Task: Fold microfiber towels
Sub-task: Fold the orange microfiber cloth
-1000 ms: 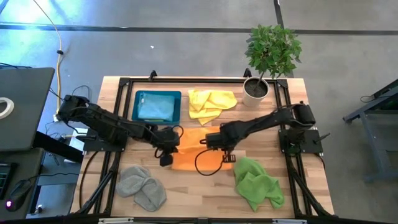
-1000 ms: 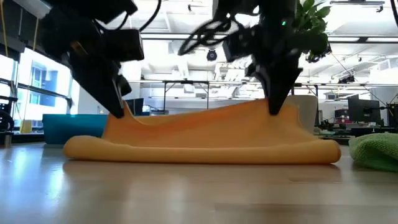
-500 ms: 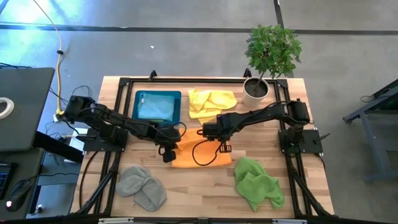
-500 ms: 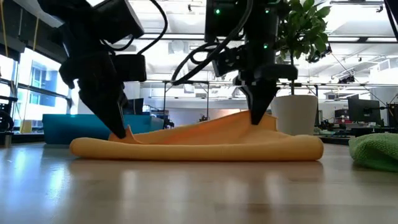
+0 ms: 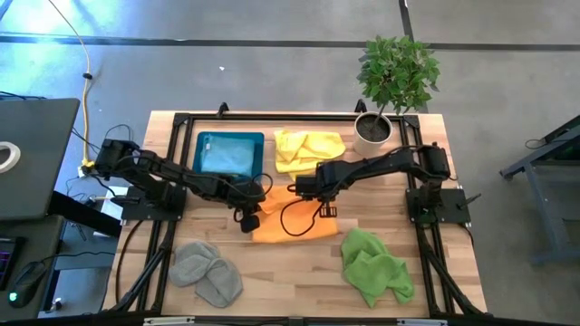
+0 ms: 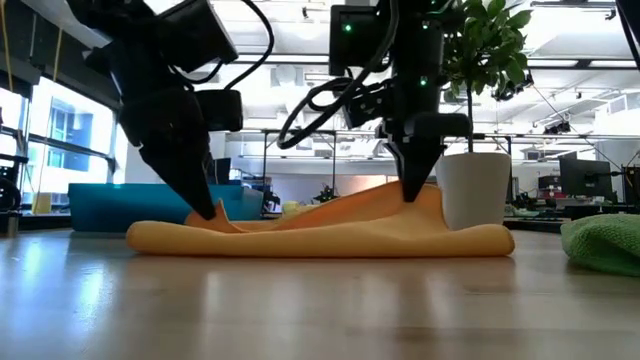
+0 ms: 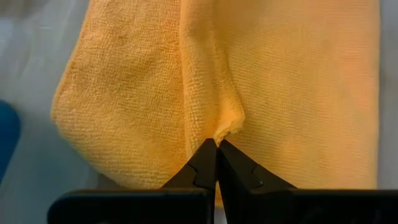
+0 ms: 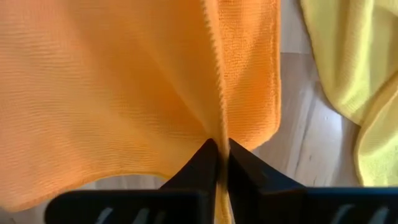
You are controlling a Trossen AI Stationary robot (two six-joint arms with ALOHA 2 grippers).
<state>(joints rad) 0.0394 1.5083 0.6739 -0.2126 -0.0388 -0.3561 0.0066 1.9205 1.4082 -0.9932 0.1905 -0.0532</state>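
I have both end effectors, left [image 7: 216, 144] and right [image 8: 218, 147], pinched on the soft orange microfiber towel [image 5: 294, 225] mid-desk [image 5: 299, 272].

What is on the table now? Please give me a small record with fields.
being folded: orange microfiber towel, table centre
left gripper: shut on one edge of the orange towel
right gripper: shut on the opposite edge
waiting towels: yellow, grey, green
tray: dark teal rectangular tray, light blue cloth inside
other: potted plant, far right corner
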